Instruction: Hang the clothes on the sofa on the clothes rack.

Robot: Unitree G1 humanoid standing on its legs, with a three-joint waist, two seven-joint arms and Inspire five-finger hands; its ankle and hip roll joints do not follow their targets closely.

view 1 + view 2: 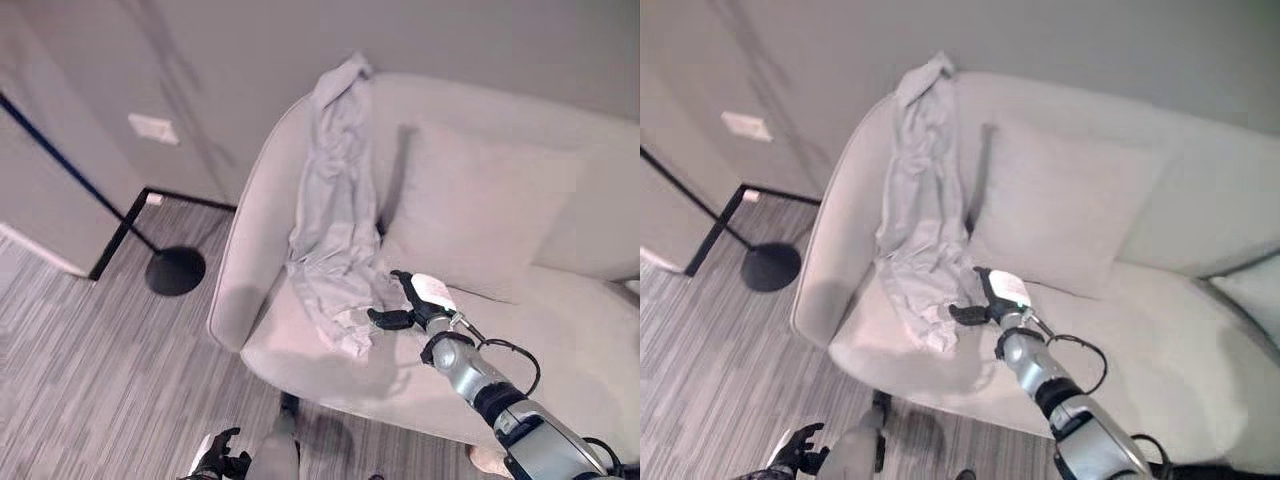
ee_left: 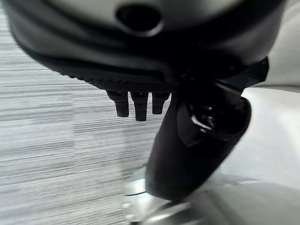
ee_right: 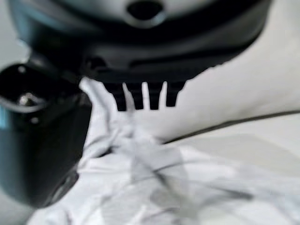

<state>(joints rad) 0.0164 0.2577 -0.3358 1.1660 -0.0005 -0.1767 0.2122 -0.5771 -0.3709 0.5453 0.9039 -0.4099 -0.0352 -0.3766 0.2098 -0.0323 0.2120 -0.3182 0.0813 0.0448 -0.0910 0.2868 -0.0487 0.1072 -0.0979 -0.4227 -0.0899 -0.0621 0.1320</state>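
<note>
- garment (image 1: pixel 335 200): one pale grey piece of clothing, draped over the top of the sofa (image 1: pixel 560 330) backrest at the sofa's left end, hanging down the backrest and spreading in folds onto the seat. its lower edge lies crumpled on the seat cushion.
- cushion (image 1: pixel 470 210): pale square cushion leaning against the backrest, just beside the garment on its right.
- right hand (image 1: pixel 415 303): extended over the seat, at the lower folds of the garment. fingers are relaxed and spread, black thumb stands apart from them; nothing is clamped between thumb and fingers. the right wrist view shows the fingertips (image 3: pixel 140 98) just above the crumpled cloth (image 3: pixel 154 187); actual contact cannot be determined.
- left hand (image 1: pixel 218 460): low at the bottom edge of the head views, over the striped floor (image 1: pixel 90 380), well apart from the sofa. fingers are loosely extended and hold nothing; the left wrist view shows short fingertips (image 2: pixel 139 105) pointing toward the floor.
- lamp base (image 1: pixel 175 270): round black base with a thin black pole, standing on the floor to the left of the sofa.
- wall socket (image 1: pixel 152 128): white plate on the wall behind the lamp pole.
</note>
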